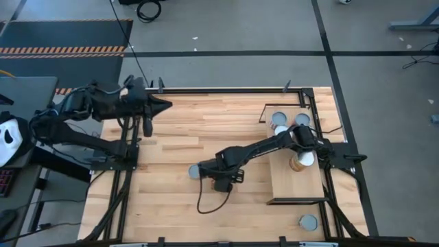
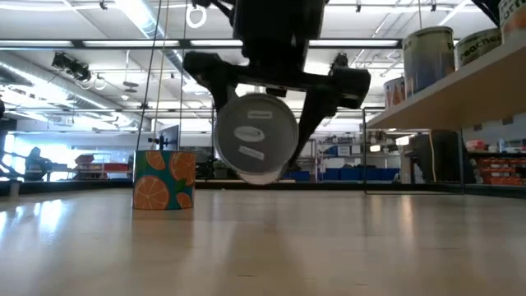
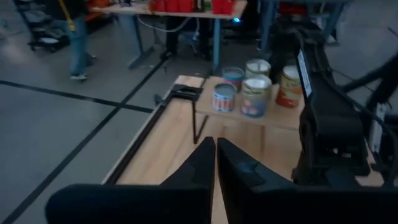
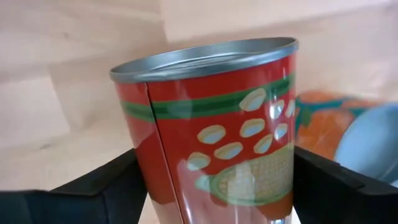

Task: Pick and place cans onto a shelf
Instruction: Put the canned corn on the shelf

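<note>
My right gripper (image 1: 221, 180) hangs over the middle of the table, shut on a red can with a green band (image 4: 211, 130). The low view shows this can's round end (image 2: 255, 140). Just to its left, an orange-patterned can (image 2: 164, 191) with a grey top (image 1: 195, 171) stands on its base on the table. Several cans (image 1: 288, 125) stand on the light-wood shelf (image 1: 295, 189) at the right, mostly at its far end. My left gripper (image 1: 164, 105) is shut and holds nothing, raised over the far left of the table. My right gripper pinches the red can's curved side (image 4: 143, 186) between its two fingers (image 2: 322, 107), one on each side. The fingers come from above and point down. The can lies on its side with one round end toward the table's near edge, clear of the tabletop.
One more can (image 1: 309, 221) stands on the table near the front right corner, in front of the shelf. A black metal frame (image 1: 226, 89) runs around the tabletop. Bare planks lie between the two arms. A person's legs (image 3: 78, 43) show far off in the room.
</note>
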